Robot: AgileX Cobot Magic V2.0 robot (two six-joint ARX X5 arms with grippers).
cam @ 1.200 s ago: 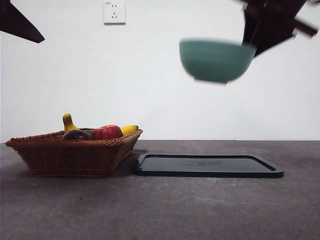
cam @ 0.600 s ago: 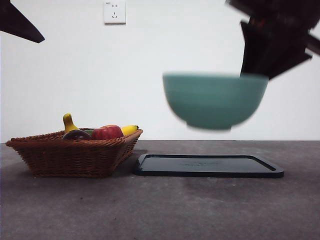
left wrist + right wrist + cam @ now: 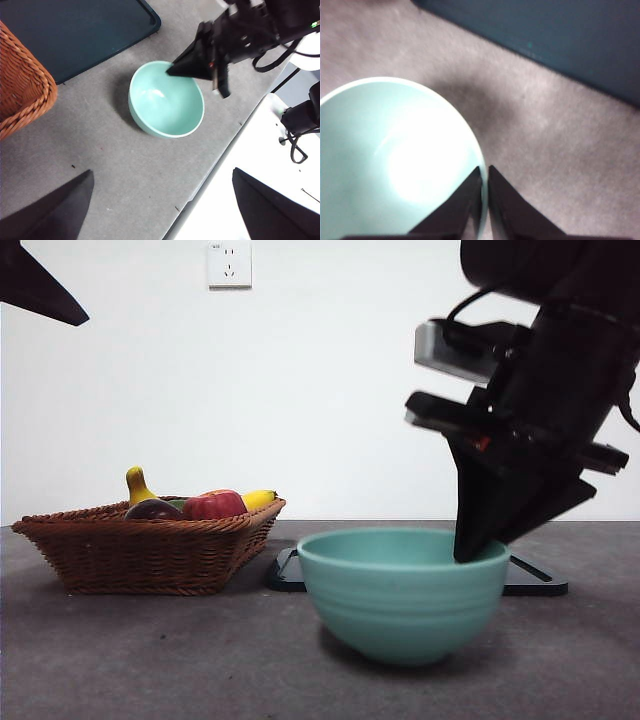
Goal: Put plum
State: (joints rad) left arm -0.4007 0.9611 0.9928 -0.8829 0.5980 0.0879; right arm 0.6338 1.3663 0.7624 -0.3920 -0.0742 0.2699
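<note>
Right fingers (image 3: 484,172) clamped on bowl (image 3: 403,592) rim, lower right; left fingers (image 3: 160,200) apart. One round plum (image 3: 152,509) in basket (image 3: 140,550), left.

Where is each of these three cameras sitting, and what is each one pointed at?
Front: low at table height, looking across at basket, bowl; right hand on its rim.
Left wrist: high, looking down on bowl; own left hand open.
Right wrist: close above bowl rim, pinched by own hand.
All share the bowl.
</note>
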